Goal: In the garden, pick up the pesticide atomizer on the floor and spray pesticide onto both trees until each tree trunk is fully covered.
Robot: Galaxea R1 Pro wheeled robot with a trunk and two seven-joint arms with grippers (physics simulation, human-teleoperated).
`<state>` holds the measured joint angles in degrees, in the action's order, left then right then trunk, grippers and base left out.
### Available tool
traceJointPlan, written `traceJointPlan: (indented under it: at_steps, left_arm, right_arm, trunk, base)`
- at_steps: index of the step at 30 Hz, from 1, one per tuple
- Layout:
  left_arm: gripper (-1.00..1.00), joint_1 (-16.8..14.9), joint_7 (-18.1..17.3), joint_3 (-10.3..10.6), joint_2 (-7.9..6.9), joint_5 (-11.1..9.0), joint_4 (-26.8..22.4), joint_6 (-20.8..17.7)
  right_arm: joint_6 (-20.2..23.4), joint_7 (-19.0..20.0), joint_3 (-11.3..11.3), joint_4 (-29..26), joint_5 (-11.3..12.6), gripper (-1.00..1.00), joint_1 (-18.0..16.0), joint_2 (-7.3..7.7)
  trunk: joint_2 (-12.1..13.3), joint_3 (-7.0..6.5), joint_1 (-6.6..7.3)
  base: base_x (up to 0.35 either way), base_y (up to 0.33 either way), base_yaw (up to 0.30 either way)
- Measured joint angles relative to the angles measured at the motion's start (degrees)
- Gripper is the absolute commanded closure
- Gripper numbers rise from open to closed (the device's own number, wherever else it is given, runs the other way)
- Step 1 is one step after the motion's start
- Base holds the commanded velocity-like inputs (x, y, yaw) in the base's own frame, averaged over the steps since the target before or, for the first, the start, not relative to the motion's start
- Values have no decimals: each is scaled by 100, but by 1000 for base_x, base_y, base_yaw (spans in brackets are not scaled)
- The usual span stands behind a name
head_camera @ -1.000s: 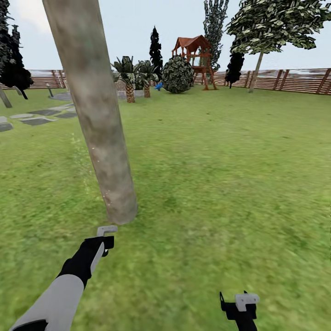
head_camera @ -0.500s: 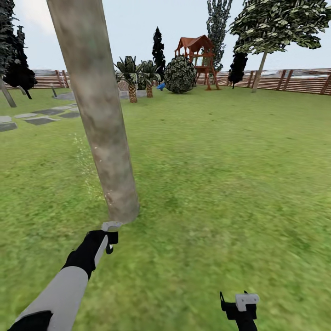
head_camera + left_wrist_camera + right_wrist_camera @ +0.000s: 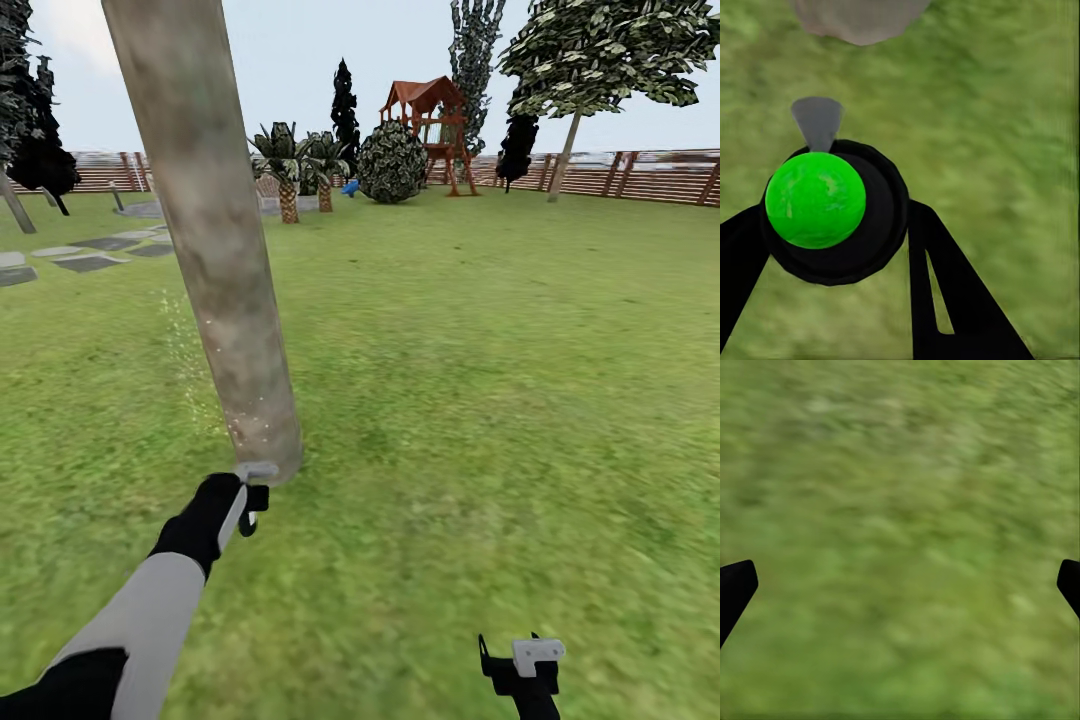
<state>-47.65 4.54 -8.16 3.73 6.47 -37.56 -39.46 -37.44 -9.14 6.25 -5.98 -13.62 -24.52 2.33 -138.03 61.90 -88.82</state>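
A thick grey-brown tree trunk (image 3: 215, 250) leans up from the grass just ahead and left of centre. Whitish pesticide specks (image 3: 185, 355) float beside its left side and dot its lower part. My left gripper (image 3: 245, 500) reaches to the trunk's base, shut on the pesticide atomizer (image 3: 815, 199), a green ball in a black ring with a grey nozzle (image 3: 256, 470) almost touching the trunk. In the left wrist view the trunk's foot (image 3: 859, 16) lies just beyond the nozzle. My right gripper (image 3: 520, 662) hangs open over bare grass (image 3: 900, 540) at the lower right.
A second leafy tree (image 3: 565, 150) stands far right by the slatted wooden fence (image 3: 640, 175). Palms (image 3: 288, 190), a round dark bush (image 3: 390, 162) and a red play tower (image 3: 430, 130) line the back. Grey stepping stones (image 3: 90, 255) lie at left. Open lawn spreads to the right.
My left arm has pushed forward, bringing the atomizer's nozzle from a short way off right up to the trunk's base. The view shifted slightly early on. The right gripper has stayed put.
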Motion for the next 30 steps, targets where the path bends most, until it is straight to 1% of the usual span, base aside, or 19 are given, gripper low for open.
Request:
traceJointPlan:
  at_steps: [1, 2, 5, 7, 8, 10, 11, 14, 15, 16, 18, 20, 23, 24, 26, 27, 28, 30]
  left_arm:
    - [100, -13, -2, 195, 5, 6, -3, -5]
    - [100, -83, -4, 309, -25, 40, 1, -17]
    - [100, -255, -12, 371, -94, 57, 13, -161]
    - [100, -308, -21, 363, -415, 93, 13, -263]
    - [100, -311, -26, 361, -505, 42, 14, -266]
    - [100, -300, -63, 359, -646, 13, 14, -272]
    - [100, -288, -90, 359, -676, -11, 13, -271]
    - [100, -286, -110, 371, -606, -50, 9, -264]
    - [100, -295, -115, 374, -548, -62, 6, -263]
    - [100, -292, -118, 381, -460, -69, 5, -262]
    - [100, -289, -117, 384, -429, -22, 6, -266]
    - [100, -289, -117, 370, -449, -8, 9, -272]
    - [100, -290, -116, 345, -564, 8, 11, -274]
    - [100, -290, -116, 343, -630, 25, 11, -275]
    - [100, -289, -118, 348, -713, -8, 12, -274]
    - [100, -294, -119, 353, -681, -48, 9, -272]
    - [100, -303, -118, 359, -659, -37, 4, -272]
    - [100, -339, -119, 372, -548, -63, -68, -271]
  right_arm:
    - [0, 0, 0, 0, 0, -100, 0, 1]
    - [0, 0, 0, 0, 0, -100, 0, 2]
    - [0, 0, -1, 0, 0, -100, 0, -1]
    - [0, 0, 0, 0, 0, -100, 0, 1]
    - [0, 0, -1, 0, 0, -100, 0, 2]
    - [0, 3, -1, 0, 0, -100, 0, 2]
    - [0, 3, -1, 0, 0, -100, 0, 1]
    - [0, 2, 0, 0, 0, -100, 0, -1]
    - [0, 4, 0, 0, 0, -100, 0, 0]
    - [0, 4, 0, 0, 0, -100, 0, -1]
    - [0, 3, 0, 0, 0, -100, 0, 1]
    - [0, 5, -1, 0, 0, -100, 0, 2]
    - [0, 3, 0, 2, 0, -100, 0, 2]
    - [0, 6, -1, 1, -1, -100, 0, 2]
    - [0, 2, 0, 0, 0, -100, 0, 2]
    - [0, 3, 0, 0, 0, -100, 0, 2]
    - [0, 3, 0, 0, 0, -100, 0, 1]
    - [0, 6, 0, 0, 0, -100, 0, 2]
  trunk:
    - [0, 0, 0]
    - [0, 0, 0]
    - [0, 0, 0]
    - [0, 0, 0]
    - [0, 0, 0]
    - [0, 0, 0]
    - [0, 0, 0]
    - [0, 0, 0]
    - [0, 0, 0]
    - [0, 0, 0]
    - [0, 0, 0]
    - [0, 0, 0]
    - [0, 0, 0]
    - [0, 0, 0]
    - [0, 0, 0]
    - [0, 0, 0]
    - [0, 0, 0]
    - [0, 0, 0]
  base:
    - [0, 0, 0]
    - [0, 0, 0]
    - [0, 0, 0]
    - [0, 0, 0]
    - [0, 0, 0]
    - [0, 0, 0]
    - [0, 0, 0]
    - [0, 0, 0]
    - [0, 0, 0]
    - [71, 0, 0]
    - [232, 40, 0]
    - [205, 36, 0]
    - [36, 6, 0]
    - [9, 1, 0]
    - [2, 0, 0]
    - [-8, 0, 0]
    - [-125, 15, 0]
    - [-236, 50, 0]
